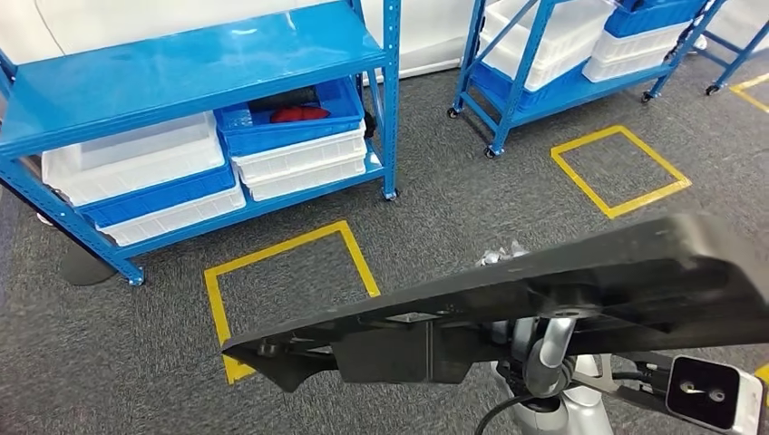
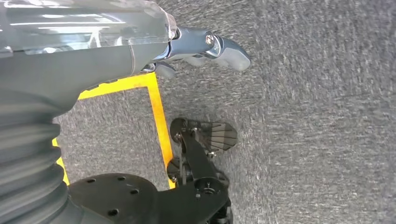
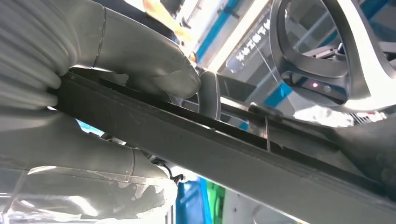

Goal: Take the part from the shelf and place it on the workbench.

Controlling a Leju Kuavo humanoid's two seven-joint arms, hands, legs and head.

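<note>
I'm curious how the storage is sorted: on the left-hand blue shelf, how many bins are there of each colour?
White bins: 4
Blue bins: 2
Total: 6

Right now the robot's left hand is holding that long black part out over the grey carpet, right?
Not quite: the right hand holds the long black part, as the right wrist view shows. The left hand hangs with nothing in it over the grey carpet.
</note>
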